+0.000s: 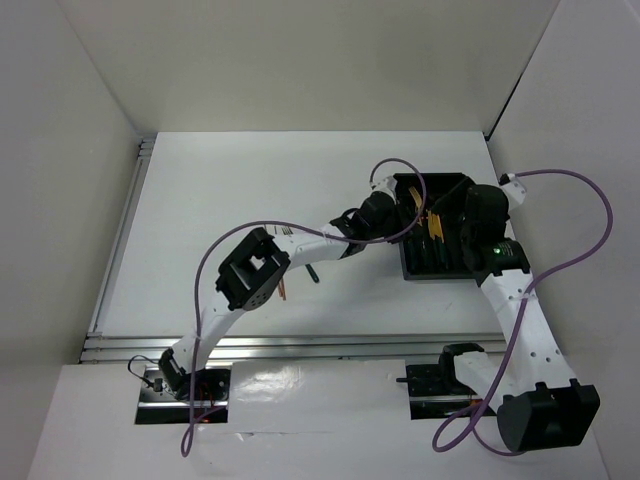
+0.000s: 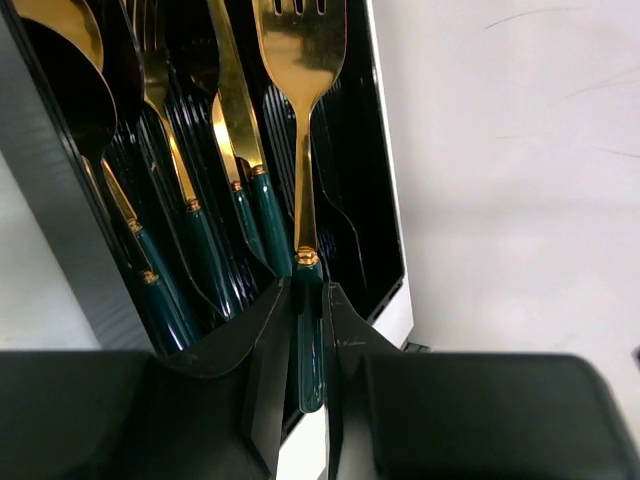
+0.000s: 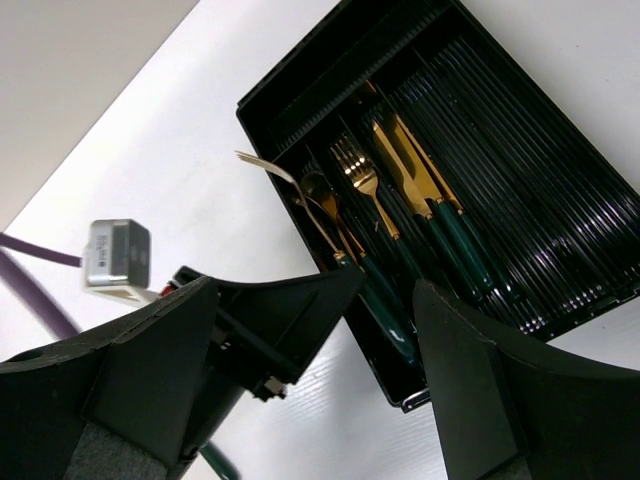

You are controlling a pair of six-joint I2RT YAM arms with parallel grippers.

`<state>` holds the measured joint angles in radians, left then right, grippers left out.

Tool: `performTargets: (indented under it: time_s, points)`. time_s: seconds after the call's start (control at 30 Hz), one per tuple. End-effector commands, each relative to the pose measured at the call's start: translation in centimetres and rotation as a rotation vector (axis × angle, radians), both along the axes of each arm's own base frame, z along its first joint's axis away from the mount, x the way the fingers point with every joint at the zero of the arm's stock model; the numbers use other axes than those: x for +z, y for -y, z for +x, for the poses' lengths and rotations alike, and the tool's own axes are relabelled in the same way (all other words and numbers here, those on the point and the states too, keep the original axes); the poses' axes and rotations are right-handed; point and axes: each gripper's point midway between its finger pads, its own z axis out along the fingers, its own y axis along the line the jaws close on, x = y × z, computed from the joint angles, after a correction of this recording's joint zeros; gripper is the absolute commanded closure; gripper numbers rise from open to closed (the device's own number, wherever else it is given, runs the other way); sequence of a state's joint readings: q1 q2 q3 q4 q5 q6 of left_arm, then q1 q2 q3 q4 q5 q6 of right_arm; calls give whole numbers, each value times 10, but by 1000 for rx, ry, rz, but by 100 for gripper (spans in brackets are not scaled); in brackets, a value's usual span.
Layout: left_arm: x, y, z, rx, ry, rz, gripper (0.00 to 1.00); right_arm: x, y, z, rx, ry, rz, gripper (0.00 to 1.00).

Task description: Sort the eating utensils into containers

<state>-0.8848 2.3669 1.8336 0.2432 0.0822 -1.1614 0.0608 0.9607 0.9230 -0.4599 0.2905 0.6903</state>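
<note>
Fork [image 2: 300,150] in left claw [image 2: 308,292] (arm [image 1: 300,240] out toward tray [image 3: 545,190])

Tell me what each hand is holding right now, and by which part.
The left hand grips a fork by its teal handle, just below the gold collar, over the black tray. The right hand is open and holds nothing.

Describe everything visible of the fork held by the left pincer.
The fork has a shiny gold head and slim neck, a gold collar, then a dark teal-green handle, clamped in the left pincer. It extends lengthwise over an edge compartment of the black tray; the tine tips are out of frame. Contact with the tray cannot be told.
</note>
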Motion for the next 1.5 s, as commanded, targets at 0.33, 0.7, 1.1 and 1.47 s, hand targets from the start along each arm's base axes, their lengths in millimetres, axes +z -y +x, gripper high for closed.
performTargets:
  time_s: [0.33,0.7,1.1,1.47]
  points:
    - [24,25,9,0,41,-120,63,18,-2,4,20,74,-2,14]
    - [19,21,9,-7,39,-31,56,21,0,2,10,85,-6,14]
    - [89,-73,21,-6,134,22,30,44,-43,9,312,199,-32,16]
    - [114,-285,46,281,94,258,25,18,-138,21,840,165,12,24]
